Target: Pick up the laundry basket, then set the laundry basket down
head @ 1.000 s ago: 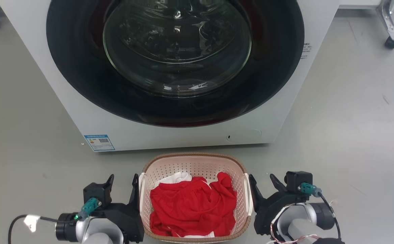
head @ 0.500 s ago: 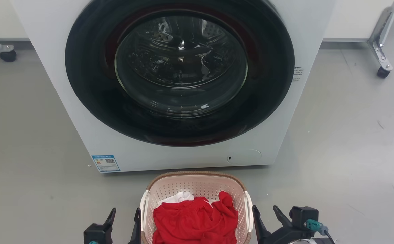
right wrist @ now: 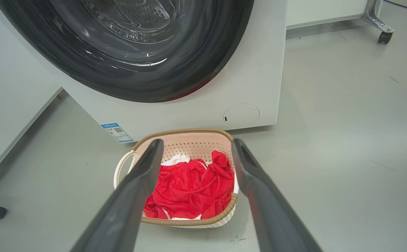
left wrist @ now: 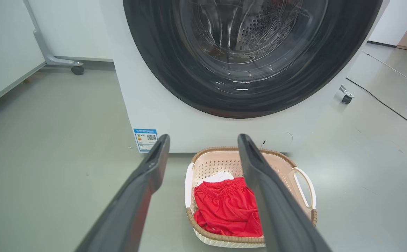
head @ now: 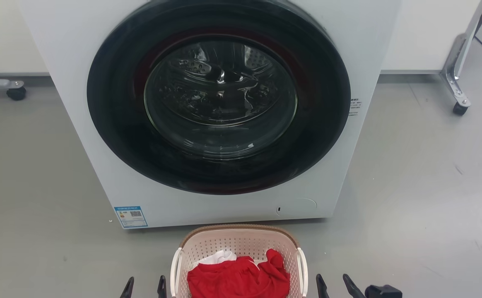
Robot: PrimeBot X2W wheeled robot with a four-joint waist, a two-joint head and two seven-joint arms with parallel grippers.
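Observation:
The laundry basket (head: 241, 244), pale pink with a brown rim and white side handles, stands on the grey floor just in front of the washer. Red clothing (head: 241, 279) and a bit of white cloth lie in it. My left gripper (head: 144, 286) is open at the basket's left side, only its fingertips in the head view. My right gripper (head: 334, 284) is open at the basket's right side. In the left wrist view the left gripper (left wrist: 203, 140) looks down on the laundry basket (left wrist: 221, 161) from above and behind. The right gripper (right wrist: 197, 143) likewise looks down on the laundry basket (right wrist: 182, 133). Neither holds anything.
A white washer (head: 348, 62) with a dark round door (head: 220, 99), shut, stands right behind the basket. Wheeled metal legs stand at the far right (head: 456, 99) and far left (head: 15, 92). A white panel (left wrist: 0, 52) lines the left side. Open grey floor lies on both sides.
The head camera has tilted up: washer, basket and grippers have slid down the picture, leaving only the fingertips showing. The basket rests on the floor as before; both grippers stay open beside it.

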